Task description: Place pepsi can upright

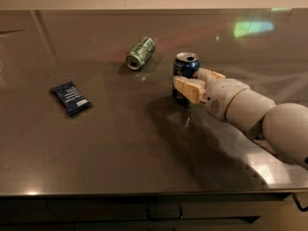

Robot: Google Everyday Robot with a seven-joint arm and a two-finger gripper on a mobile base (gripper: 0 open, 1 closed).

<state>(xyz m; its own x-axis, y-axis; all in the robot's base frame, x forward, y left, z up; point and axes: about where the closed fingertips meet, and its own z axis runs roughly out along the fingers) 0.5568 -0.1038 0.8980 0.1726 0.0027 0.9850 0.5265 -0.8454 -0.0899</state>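
Observation:
The pepsi can (186, 65) is blue with a silver top and stands upright on the dark table (144, 148), right of the middle. My gripper (190, 80) reaches in from the right and is open around the can's middle. One cream finger (190, 89) lies across the can's front and the other finger (211, 74) shows behind it to the right. The can's base shows below the near finger.
A green can (140, 53) lies on its side to the back left of the pepsi can. A flat dark-blue packet (70, 97) lies at the left. My white arm (260, 114) crosses the right side of the table. The table's front edge (144, 192) is near.

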